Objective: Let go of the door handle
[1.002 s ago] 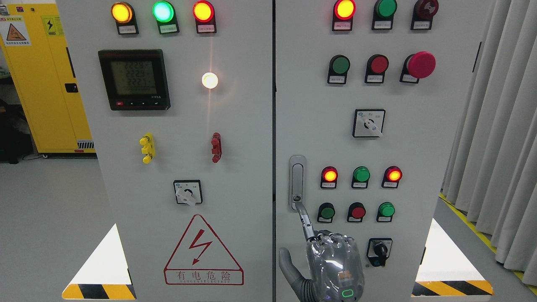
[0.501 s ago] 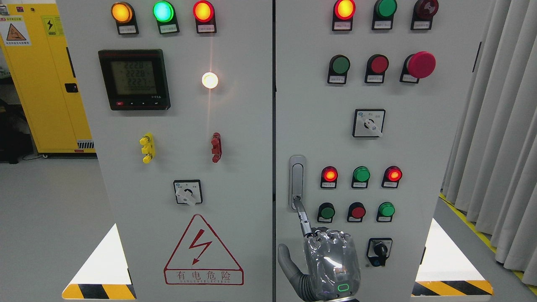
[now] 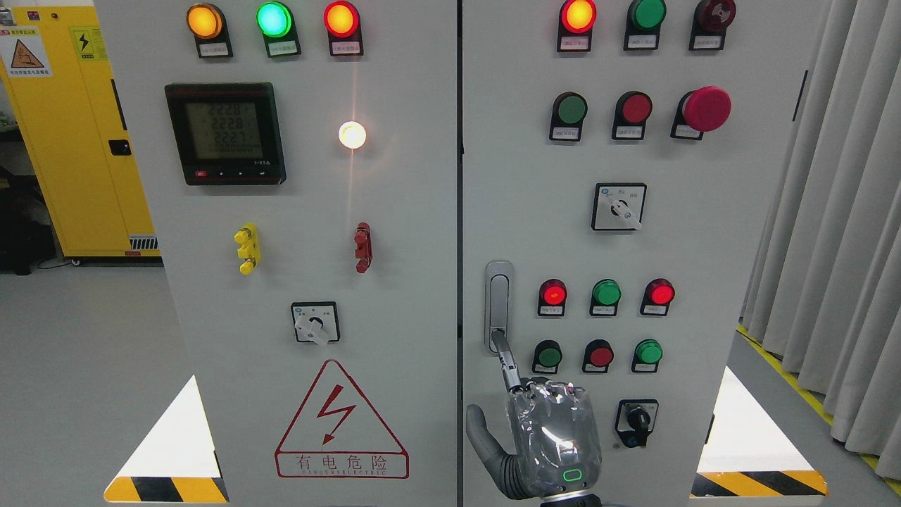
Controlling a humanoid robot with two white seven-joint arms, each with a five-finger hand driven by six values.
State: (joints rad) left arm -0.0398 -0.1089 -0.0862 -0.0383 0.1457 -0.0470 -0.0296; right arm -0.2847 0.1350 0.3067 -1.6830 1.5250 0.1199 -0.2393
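Right hand (image 3: 552,436) had 1 finger (image 3: 505,359) extended onto the lower end of the door handle (image 3: 498,306), other fingers curled, grasping nothing; handle sat flush at the right door's left edge; release judged pending, requiring firm press.

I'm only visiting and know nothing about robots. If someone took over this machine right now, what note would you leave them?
Right hand: comes up from the bottom edge, index finger straight, its tip on the lower end of the door handle; the other fingers are curled and hold nothing.
Left hand: not in view.
Door handle: upright near the left edge of the right cabinet door, which looks closed.
Done: no grip around the handle.
Left: lift the fingertip off and pull the hand away.
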